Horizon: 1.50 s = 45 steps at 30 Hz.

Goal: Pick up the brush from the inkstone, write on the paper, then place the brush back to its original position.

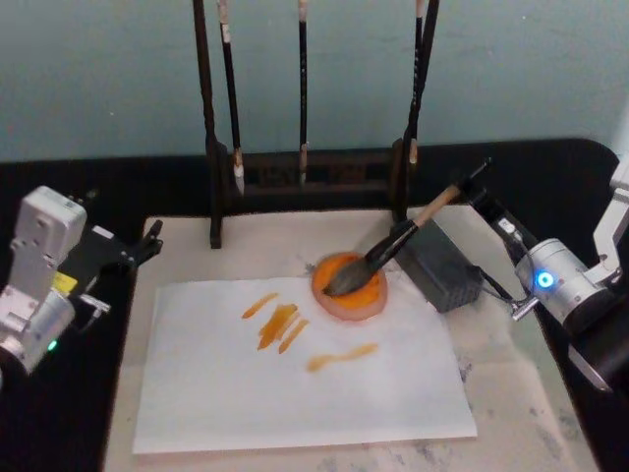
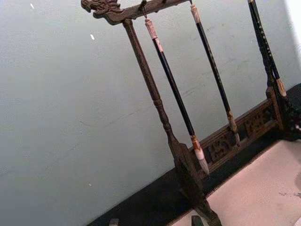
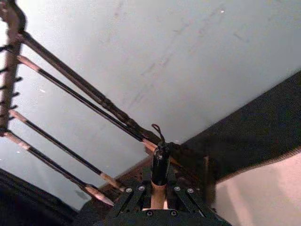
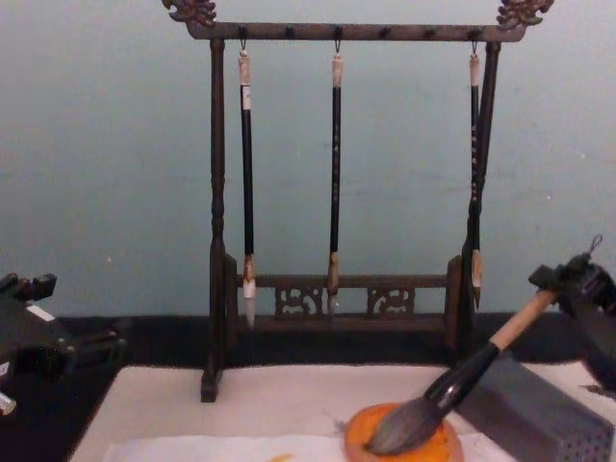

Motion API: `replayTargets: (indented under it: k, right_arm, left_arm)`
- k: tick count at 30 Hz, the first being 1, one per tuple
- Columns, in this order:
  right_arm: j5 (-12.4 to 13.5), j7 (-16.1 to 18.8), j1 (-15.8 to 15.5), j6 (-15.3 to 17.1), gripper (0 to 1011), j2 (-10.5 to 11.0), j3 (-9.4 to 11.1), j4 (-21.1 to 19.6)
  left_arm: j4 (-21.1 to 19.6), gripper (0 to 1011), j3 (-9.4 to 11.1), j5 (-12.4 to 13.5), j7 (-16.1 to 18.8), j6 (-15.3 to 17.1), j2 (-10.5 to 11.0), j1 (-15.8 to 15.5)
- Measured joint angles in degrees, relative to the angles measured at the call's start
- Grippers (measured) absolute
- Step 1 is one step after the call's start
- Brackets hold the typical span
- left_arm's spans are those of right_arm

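Note:
The brush (image 1: 393, 246) lies slanted, its dark bushy bristles resting on the round orange inkstone (image 1: 351, 295), which sits at the far edge of the paper (image 1: 295, 383). My right gripper (image 1: 479, 194) is shut on the black end of the brush shaft, up and to the right of the inkstone. In the right wrist view the brush end (image 3: 160, 162) with its small loop sticks out between the fingers. The chest view shows the brush (image 4: 452, 390) angled down into the inkstone (image 4: 404, 441). The paper carries several orange strokes. My left gripper (image 1: 150, 239) is parked open at the left edge of the mat.
A grey perforated box (image 1: 444, 267) sits right of the inkstone, under the brush shaft. A dark wooden rack (image 1: 305, 172) with three thin hanging brushes stands along the back. The beige felt mat (image 1: 511, 393) extends beyond the paper.

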Motion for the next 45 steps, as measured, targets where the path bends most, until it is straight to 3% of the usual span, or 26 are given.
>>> replayTargets:
  k: [10, 15, 23, 30, 37, 45]
  right_arm:
    - [1.7, -0.4, -1.7, 0.7, 177, 1.7, -0.3, -5.2]
    - [0.8, -0.1, -1.9, 0.1, 177, 3.3, -1.5, -7.6]
    - [-8.8, -0.6, -1.8, -3.7, 177, 7.7, -5.0, -13.1]
    - [-17.3, 1.9, -0.8, -7.1, 177, 10.4, -7.2, -17.6]
    - [-20.8, 4.4, 0.4, -7.9, 176, 10.6, -8.4, -19.8]
    - [-29.8, 6.2, 1.9, -11.6, 177, 11.4, -11.2, -22.4]
  left_arm:
    - [0.0, 1001, 0.0, 0.0, 0.0, 0.0, 0.0, 0.0]
    - [0.0, 1001, 0.0, 0.0, 0.0, 0.0, 0.0, 0.0]
    - [0.0, 1001, 0.0, 0.0, 0.0, 0.0, 0.0, 0.0]
    - [0.0, 1001, 0.0, 0.0, 0.0, 0.0, 0.0, 0.0]
    - [0.0, 1001, 0.0, 0.0, 0.0, 0.0, 0.0, 0.0]
    - [0.0, 1001, 0.0, 0.0, 0.0, 0.0, 0.0, 0.0]
